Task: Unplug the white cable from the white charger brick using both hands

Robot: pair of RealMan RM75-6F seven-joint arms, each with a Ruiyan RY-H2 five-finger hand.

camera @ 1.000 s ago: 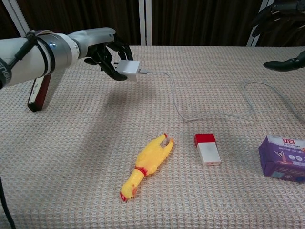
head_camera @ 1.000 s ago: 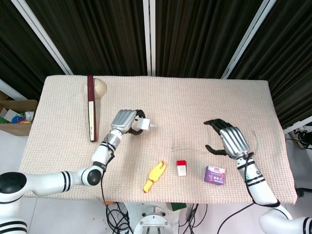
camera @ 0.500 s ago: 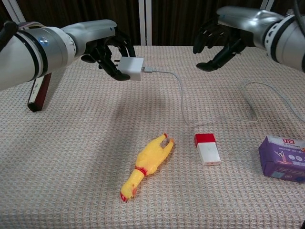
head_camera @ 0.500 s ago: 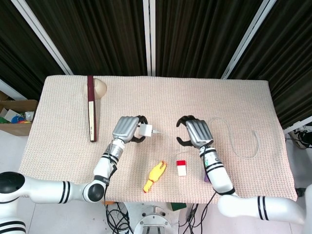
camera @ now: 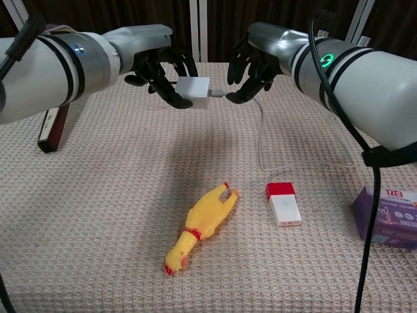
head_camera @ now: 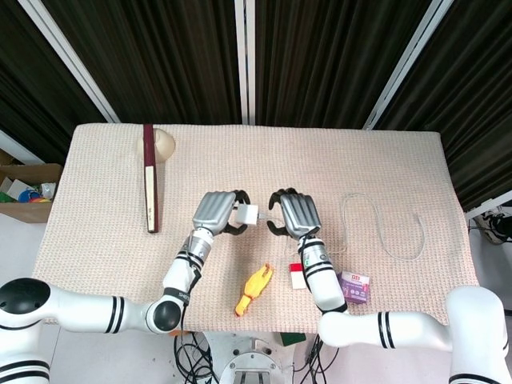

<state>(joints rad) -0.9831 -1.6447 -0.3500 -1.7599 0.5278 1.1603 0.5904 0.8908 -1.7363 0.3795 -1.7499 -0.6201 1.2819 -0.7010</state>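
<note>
At the front of the table (camera: pixel 98 261) we see a yellow rubber chicken (camera: pixel 199 225), a small red and white block (camera: pixel 283 203) and a purple box (camera: pixel 391 215) lying flat. Farther back, above the middle of the table, our left hand (camera: pixel 159 68) holds the white charger brick (camera: pixel 194 92) up in the air, with its dark fingers clamped around the brick's left side. The brick lies sideways, its long way running left to right, and the end with the plug points to the right, toward our right hand (camera: pixel 251 65). A second ago our right hand was far off to the right side; now it has come all the way over and sits right at the plug. Its fingers are curled in by the plug end of the white cable (camera: pixel 262 140), but we cannot tell if they are pinching it yet. The cable hangs down from the brick and trails off to the right across the table. That means both hands are nearly ready, and we think the pull comes next. At the far left lies a dark red box (head_camera: pixel 149 178).
</note>
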